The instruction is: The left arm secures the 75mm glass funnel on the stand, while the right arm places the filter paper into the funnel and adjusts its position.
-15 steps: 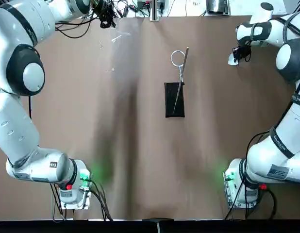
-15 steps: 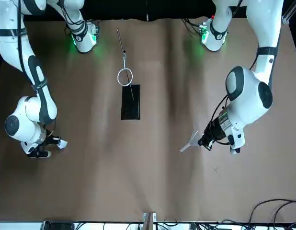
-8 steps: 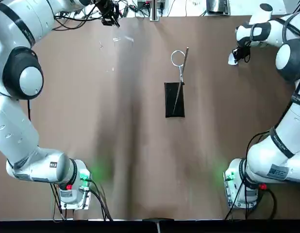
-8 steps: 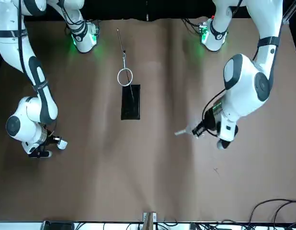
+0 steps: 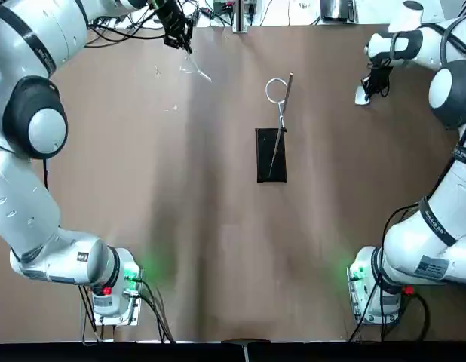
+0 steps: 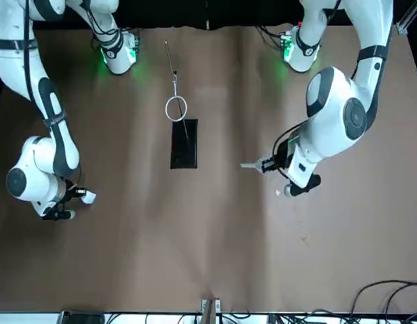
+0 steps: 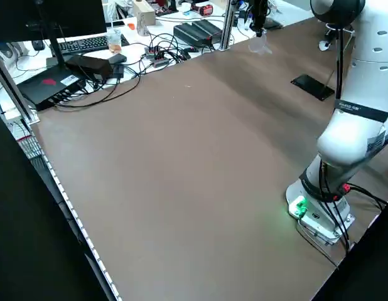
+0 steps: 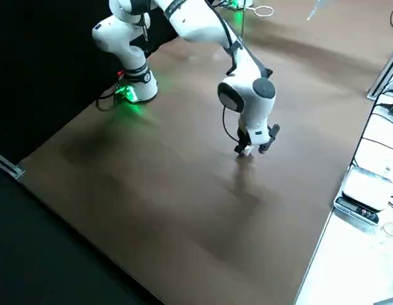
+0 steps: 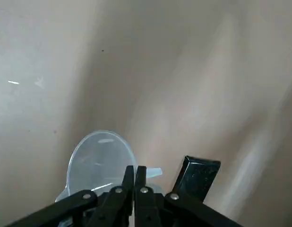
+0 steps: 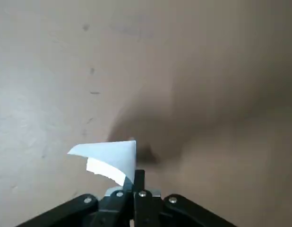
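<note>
My left gripper [image 5: 183,45] is shut on the rim of the clear glass funnel [image 5: 196,69] and holds it above the table's far left. The wrist view shows the funnel [image 9: 98,158] pinched between the shut fingers [image 9: 129,176]. The stand, a black base [image 5: 270,154] with a rod and wire ring [image 5: 276,90], sits mid-table, right of the funnel. My right gripper [image 5: 374,87] at the far right is shut on the white filter paper [image 5: 360,94]. That paper cone [image 10: 111,155] sticks out from the shut fingers, just above the table.
Cables, a keyboard and boxes [image 7: 87,56] crowd the bench beyond the table's far edge. A scale-like device [image 8: 365,190] lies on the bench too. The arm bases [image 5: 112,290] stand at the near edge with green lights.
The left gripper has carried the funnel inward toward the stand and swung its stem round. The right gripper with the paper has shifted only slightly.
</note>
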`<action>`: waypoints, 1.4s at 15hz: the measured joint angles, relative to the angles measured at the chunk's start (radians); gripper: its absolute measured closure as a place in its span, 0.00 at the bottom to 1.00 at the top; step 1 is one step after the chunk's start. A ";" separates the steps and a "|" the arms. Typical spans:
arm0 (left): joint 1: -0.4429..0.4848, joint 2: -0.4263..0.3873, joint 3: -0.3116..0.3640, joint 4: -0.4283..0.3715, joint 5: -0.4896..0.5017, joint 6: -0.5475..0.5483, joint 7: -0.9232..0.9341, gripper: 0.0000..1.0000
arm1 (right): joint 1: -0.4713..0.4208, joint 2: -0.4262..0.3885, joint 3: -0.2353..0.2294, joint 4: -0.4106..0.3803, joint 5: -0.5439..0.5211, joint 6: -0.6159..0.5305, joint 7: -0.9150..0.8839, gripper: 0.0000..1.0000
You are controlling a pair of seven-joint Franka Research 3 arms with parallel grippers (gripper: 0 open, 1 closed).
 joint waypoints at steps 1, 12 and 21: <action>-0.004 0.000 -0.001 0.001 0.000 0.000 0.001 0.97 | 0.001 -0.015 0.001 0.007 0.000 -0.019 -0.003 0.99; 0.006 0.000 -0.030 0.016 0.001 -0.032 0.506 0.97 | 0.086 -0.178 0.041 0.170 0.114 -0.629 0.000 0.99; 0.007 0.001 -0.063 0.025 -0.001 -0.034 0.770 0.97 | 0.111 -0.306 0.054 0.187 0.230 -0.878 0.026 0.99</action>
